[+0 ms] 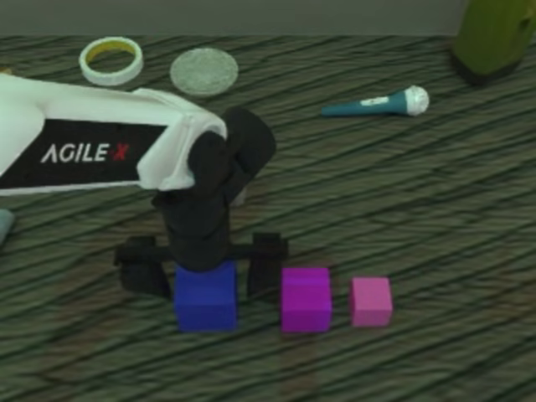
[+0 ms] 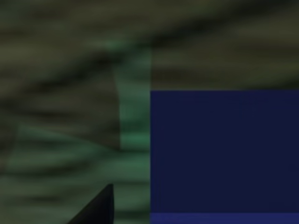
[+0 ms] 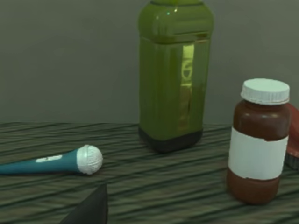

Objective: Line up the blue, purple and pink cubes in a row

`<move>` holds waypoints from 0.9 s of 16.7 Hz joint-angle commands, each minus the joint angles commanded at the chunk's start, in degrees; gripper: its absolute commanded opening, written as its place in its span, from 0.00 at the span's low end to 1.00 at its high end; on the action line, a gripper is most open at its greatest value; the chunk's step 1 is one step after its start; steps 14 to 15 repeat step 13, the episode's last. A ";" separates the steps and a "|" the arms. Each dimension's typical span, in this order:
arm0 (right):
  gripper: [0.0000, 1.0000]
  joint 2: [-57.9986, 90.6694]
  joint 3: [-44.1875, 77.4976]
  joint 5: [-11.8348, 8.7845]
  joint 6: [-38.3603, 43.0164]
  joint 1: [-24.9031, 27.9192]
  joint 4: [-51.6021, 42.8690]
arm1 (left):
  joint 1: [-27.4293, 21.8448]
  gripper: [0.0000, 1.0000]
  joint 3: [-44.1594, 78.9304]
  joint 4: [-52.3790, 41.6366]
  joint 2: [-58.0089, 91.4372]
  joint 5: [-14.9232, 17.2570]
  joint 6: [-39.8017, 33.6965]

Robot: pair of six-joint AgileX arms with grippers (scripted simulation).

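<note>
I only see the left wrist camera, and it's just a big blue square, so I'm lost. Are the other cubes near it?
Observer: Yes. From above, the purple cube sits just right of the blue cube, with a gap between them.
Operator: And the pink one?
Observer: The pink cube is right of the purple one, so all three make a row.
Operator: Is my tool holding the blue one?
Observer: No. The left tool is open, with a finger on either side of the blue cube. The right arm is outside the top view.
</note>
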 joint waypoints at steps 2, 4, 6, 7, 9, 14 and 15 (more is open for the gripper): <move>1.00 0.00 0.00 0.00 0.00 0.00 0.00 | 0.00 1.00 0.00 0.00 0.00 0.00 0.00; 1.00 0.00 0.00 0.00 0.00 0.00 0.00 | 0.02 1.00 0.19 -0.21 -0.09 0.00 0.01; 1.00 0.00 0.00 0.00 0.00 0.00 0.00 | 0.09 1.00 1.83 -2.39 -0.80 -0.03 -0.07; 1.00 0.00 0.00 0.00 0.00 0.00 0.00 | 0.24 1.00 3.02 -4.27 -1.46 -0.04 -0.15; 1.00 0.00 0.00 0.00 0.00 0.00 0.00 | 0.54 1.00 5.63 -9.05 -2.98 -0.03 -0.26; 1.00 0.00 0.00 0.00 0.00 0.00 0.00 | 1.02 1.00 9.34 -14.88 -5.54 -0.03 -0.25; 1.00 0.00 0.00 0.00 0.00 0.00 0.00 | 1.02 1.00 9.34 -14.88 -5.54 -0.03 -0.25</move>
